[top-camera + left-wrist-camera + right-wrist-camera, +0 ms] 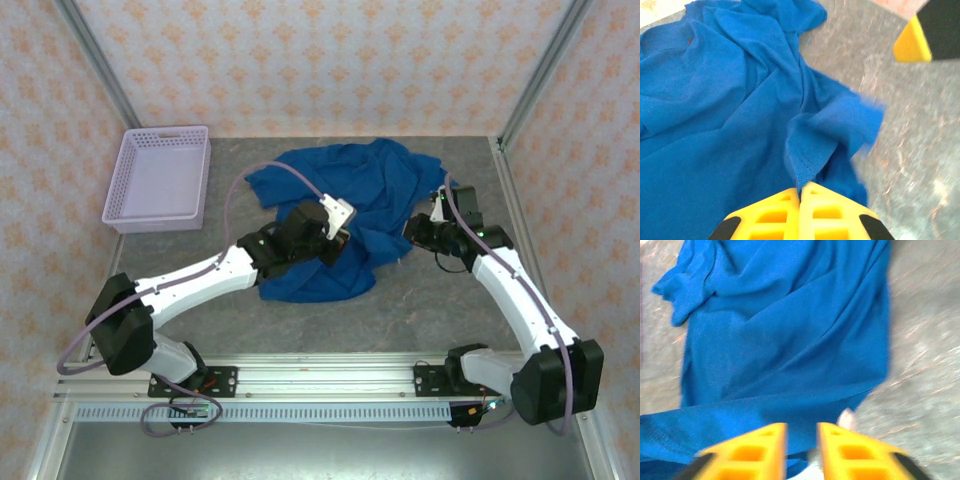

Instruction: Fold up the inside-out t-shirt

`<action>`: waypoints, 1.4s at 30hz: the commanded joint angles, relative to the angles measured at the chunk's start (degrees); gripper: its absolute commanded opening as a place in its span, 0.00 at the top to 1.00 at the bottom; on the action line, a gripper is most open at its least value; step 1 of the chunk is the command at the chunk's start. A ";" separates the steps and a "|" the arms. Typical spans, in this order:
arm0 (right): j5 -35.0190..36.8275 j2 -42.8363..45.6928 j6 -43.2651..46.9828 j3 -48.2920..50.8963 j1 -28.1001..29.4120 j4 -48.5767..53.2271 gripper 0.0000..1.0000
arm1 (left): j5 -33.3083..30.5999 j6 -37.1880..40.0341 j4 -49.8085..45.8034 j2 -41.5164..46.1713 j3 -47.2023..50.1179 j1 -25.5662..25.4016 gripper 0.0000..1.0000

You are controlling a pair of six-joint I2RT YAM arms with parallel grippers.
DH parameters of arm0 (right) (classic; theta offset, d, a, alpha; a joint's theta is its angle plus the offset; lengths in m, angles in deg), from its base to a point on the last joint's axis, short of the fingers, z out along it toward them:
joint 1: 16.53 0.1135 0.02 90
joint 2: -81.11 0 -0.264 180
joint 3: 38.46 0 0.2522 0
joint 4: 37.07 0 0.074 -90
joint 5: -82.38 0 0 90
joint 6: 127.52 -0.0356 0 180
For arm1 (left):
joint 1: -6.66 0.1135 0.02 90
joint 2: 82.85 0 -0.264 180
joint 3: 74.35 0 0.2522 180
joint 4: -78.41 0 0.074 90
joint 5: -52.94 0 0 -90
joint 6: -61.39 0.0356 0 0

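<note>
We see the shirt crumpled mid-surface, betw. the 2 claws. L claw is pinched tight on a hemmed fold of shirt, cloth rising straight into the fingertips. R claw stands narrowly apart over the shirt's edge, blue cloth showing thru the gap; we can't tell if it touches. From above, L claw sits over the shirt's middle and R claw at its right edge, both sets of tips hidden under the wrists. R wrist view is blurred. Basket sits well apart, far left.
</note>
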 commanded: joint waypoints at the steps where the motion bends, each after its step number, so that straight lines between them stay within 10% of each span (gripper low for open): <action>1: 7.69 7.87 6.39 2.48 4.56 -2.60 0.59 | 0.15 -5.82 -2.92 0.01 -6.19 0.45 1.00; 7: 11.18 13.10 12.98 19.02 25.76 -29.56 0.50 | 0.80 -7.62 -9.79 -2.22 -14.46 2.61 1.00; 12: 16.71 -1.49 20.37 25.14 37.30 -53.29 0.63 | 2.87 -6.98 -14.73 -3.22 -19.51 4.59 1.00; 22: 27.78 -27.61 21.53 23.07 37.41 -82.24 0.75 | 6.66 -4.62 -21.07 0.18 -21.97 9.44 1.00; 33: 35.88 -28.39 20.01 19.69 31.93 -74.42 0.80 | 10.76 -2.45 -21.10 5.37 -19.93 10.70 1.00; 42: 26.50 -27.64 25.84 20.21 35.19 -76.88 0.80 | 13.57 -7.56 -21.54 3.05 -23.06 10.72 1.00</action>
